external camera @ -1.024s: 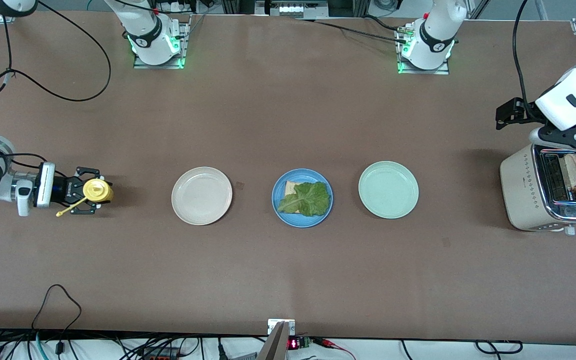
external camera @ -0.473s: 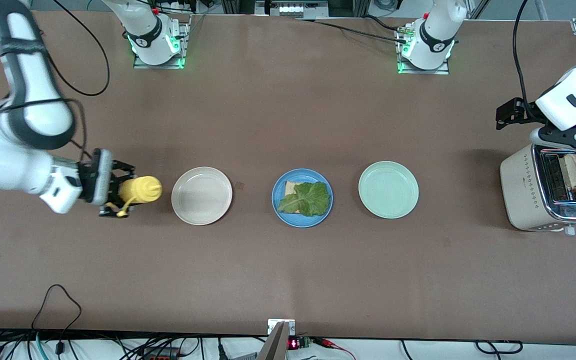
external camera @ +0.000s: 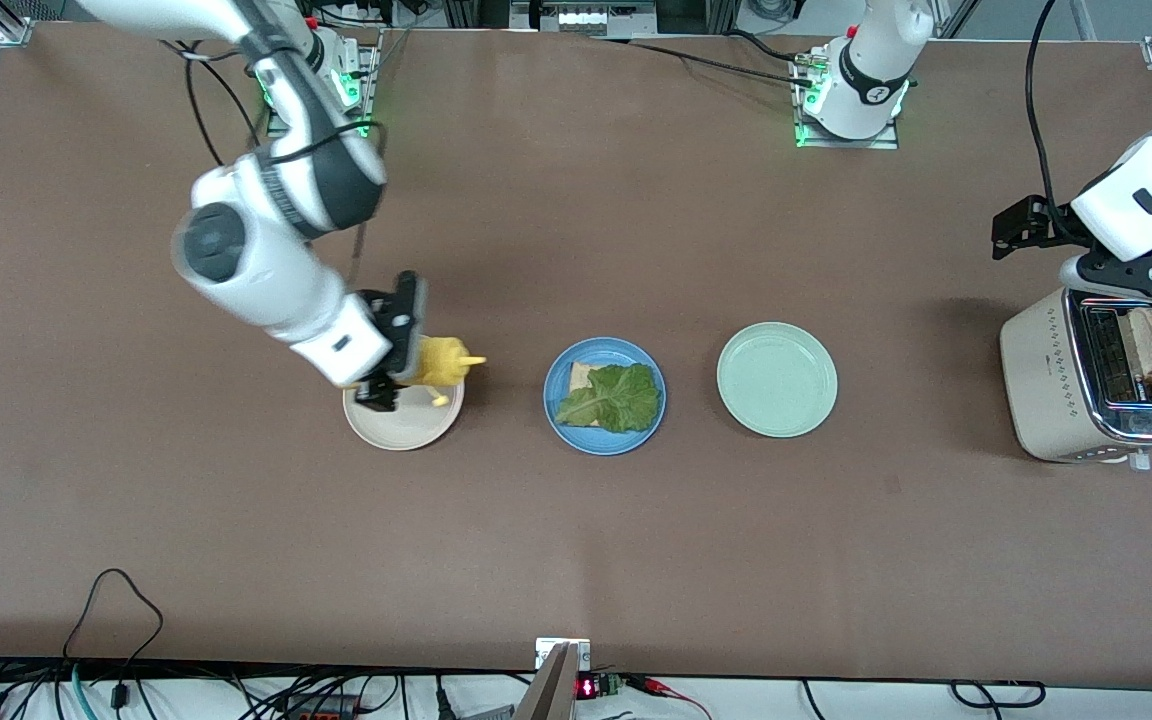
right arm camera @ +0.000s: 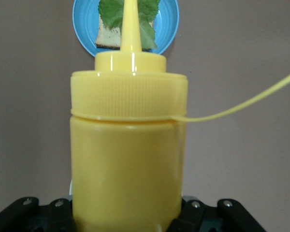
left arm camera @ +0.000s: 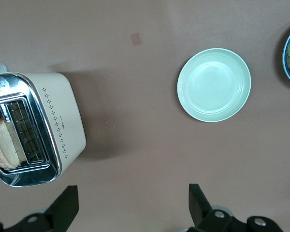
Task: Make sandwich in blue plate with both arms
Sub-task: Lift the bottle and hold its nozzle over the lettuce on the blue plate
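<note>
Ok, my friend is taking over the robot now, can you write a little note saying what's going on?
Right gripper: shut on the yellow squeeze bottle, over the beige plate, nozzle toward the blue plate.
Left gripper: open, empty, waiting above the table beside the toaster.
Done: one bread slice with lettuce on the blue plate.
Left: sauce, then the bread in the toaster on top.

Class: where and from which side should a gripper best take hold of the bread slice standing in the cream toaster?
Probably the tan-crusted bread slice's exposed top edge, from straight above: it stands upright in the cream toaster's slot, whose chrome walls hide its lower part. The open left gripper hangs above the table beside it.
</note>
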Robot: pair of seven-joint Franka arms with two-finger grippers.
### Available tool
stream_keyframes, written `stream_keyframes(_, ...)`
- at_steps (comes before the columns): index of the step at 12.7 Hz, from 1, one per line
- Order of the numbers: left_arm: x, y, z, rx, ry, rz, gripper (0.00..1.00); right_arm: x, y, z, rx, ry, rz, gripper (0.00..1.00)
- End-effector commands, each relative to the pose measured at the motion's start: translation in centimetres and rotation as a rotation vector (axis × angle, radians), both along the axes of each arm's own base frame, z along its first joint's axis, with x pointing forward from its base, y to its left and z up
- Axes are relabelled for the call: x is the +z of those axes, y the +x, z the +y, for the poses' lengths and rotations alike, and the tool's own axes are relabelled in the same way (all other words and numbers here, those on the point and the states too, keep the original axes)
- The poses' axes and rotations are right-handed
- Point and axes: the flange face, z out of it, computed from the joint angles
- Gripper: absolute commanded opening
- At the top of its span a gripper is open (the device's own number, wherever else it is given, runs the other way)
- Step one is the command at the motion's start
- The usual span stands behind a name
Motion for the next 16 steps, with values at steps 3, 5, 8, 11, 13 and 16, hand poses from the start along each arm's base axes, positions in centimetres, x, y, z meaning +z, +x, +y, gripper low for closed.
stream_keyframes(3,0.7,-0.3,-0.1,0.007,-0.014,0.002,1.0,-5.1,-2.1,8.2,-0.051,-0.152,-0.061,0.0)
stream_keyframes(5,0.7,-0.3,-0.1,0.009,-0.014,0.002,1.0,-7.7,-2.7,11.5,-0.047,-0.209,-0.093,0.0)
stream_keyframes(8,0.6,-0.3,-0.1,0.007,-0.014,0.003,1.0,-10.7,-3.3,13.0,-0.036,-0.241,-0.098,0.0)
stream_keyframes(11,0.7,-0.3,-0.1,0.009,-0.014,0.002,1.0,-11.2,-3.2,12.9,-0.034,-0.247,-0.093,0.0)
stream_keyframes(13,0.6,-0.3,-0.1,0.009,-0.014,0.003,1.0,-10.3,-2.0,11.3,-0.054,-0.241,-0.096,0.0)
stream_keyframes(16,0.5,-0.5,-0.1,0.008,-0.013,0.017,1.0,-4.2,0.9,5.8,-0.092,-0.174,-0.085,0.0)
